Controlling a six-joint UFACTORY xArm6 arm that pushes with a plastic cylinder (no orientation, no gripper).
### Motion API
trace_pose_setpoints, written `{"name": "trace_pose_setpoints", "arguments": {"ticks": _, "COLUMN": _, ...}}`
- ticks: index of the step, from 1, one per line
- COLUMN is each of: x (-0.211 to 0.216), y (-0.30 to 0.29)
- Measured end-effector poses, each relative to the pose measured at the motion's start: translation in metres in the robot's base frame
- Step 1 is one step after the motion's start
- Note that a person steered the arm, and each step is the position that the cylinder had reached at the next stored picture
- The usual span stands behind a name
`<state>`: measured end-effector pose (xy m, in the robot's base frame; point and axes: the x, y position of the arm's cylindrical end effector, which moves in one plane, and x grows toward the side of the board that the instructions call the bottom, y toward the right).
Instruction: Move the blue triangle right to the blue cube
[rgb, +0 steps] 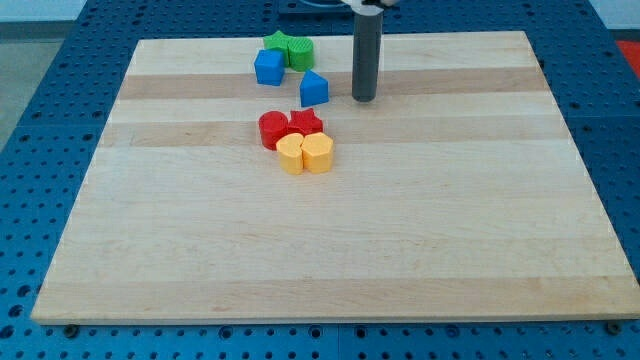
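**Tip moves beside the blue triangle**

My tip (364, 99) is near the top edge of the worktop (480, 230), just to the view's right of the blue triangle (314, 88), not touching it. There is no hand here, only a rod, so nothing is held. The blue cube (268, 67) sits up and to the view's left of the triangle, close by, touching a green star (279, 44) and a green block (300, 53). From this side, I think a push toward the view's left would slide the triangle nearer the cube. Below sit a red cylinder (272, 129), a red star (306, 123) and two yellow blocks (305, 154). Lots of open room lies toward the bottom edge.
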<state>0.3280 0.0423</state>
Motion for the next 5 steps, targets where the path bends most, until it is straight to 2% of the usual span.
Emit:
{"name": "trace_pose_setpoints", "arguments": {"ticks": 2, "x": 0.002, "y": -0.063}}
{"name": "trace_pose_setpoints", "arguments": {"ticks": 4, "x": -0.010, "y": -0.066}}
{"name": "trace_pose_setpoints", "arguments": {"ticks": 5, "x": -0.035, "y": -0.065}}
